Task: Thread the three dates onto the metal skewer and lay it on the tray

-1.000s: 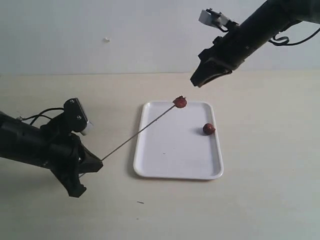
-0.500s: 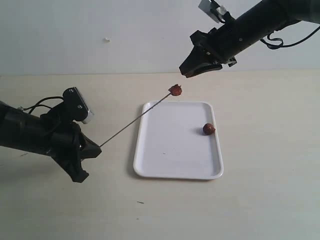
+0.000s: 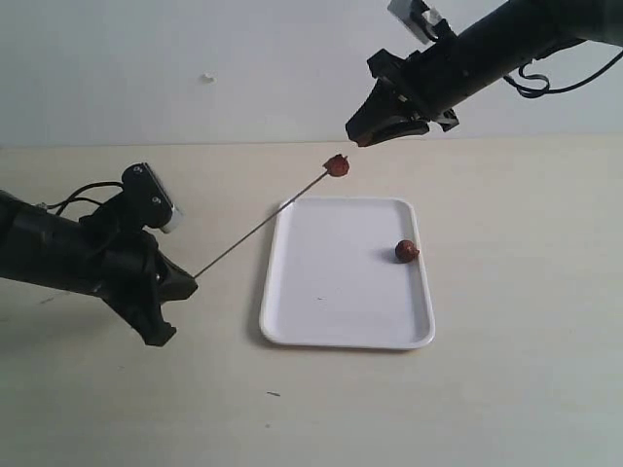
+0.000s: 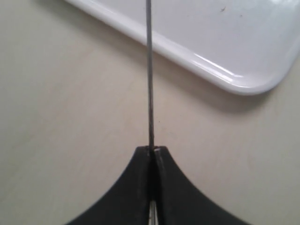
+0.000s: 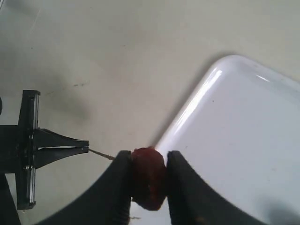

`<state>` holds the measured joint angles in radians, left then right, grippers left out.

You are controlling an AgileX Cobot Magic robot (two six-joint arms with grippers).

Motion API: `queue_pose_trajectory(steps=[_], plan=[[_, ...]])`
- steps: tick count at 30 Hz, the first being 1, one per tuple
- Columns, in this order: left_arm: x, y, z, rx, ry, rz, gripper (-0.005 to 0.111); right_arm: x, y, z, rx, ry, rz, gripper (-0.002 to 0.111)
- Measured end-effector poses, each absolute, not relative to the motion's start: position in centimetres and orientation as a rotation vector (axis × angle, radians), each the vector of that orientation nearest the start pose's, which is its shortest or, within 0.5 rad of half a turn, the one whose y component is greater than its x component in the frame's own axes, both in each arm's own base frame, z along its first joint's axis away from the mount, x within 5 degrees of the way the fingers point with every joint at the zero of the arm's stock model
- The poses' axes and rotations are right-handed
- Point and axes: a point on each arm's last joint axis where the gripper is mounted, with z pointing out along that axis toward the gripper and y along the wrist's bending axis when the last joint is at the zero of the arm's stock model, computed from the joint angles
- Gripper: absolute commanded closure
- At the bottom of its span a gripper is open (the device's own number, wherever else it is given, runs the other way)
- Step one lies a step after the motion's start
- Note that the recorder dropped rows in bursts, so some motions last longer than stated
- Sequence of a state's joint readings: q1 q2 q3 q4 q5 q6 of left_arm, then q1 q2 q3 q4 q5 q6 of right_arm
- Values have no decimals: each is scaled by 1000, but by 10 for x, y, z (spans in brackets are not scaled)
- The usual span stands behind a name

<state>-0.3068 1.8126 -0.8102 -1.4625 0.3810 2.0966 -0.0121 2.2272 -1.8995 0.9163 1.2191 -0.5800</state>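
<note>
Left end effector [image 3: 180, 289] angles the skewer [image 3: 261, 222] upward, clamped.

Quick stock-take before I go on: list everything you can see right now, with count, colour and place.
dates: three in view, dark red-brown; one on the far tip of the skewer, held in the air beyond the tray's far left corner; one lying on the tray near its right edge. The third one is between the right end effector's fingers.
metal skewer: one, thin grey; slanting up from the left end effector to the speared date.
tray: one, white; flat on the table, centre.
table: one, beige; under everything.
left end effector: one, black; shut on the skewer's near end, left of the tray.
right end effector: one, black; part shut on the third date, just above the speared date, not gripping it.
</note>
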Motion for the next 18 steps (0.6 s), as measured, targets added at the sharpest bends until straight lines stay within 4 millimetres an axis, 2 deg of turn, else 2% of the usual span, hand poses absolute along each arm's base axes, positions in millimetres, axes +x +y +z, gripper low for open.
queue_pose_trajectory(steps=[18], plan=[[302,-132,137,1221,2116,-349,107,471,64,229,-330,2522,1152,82]])
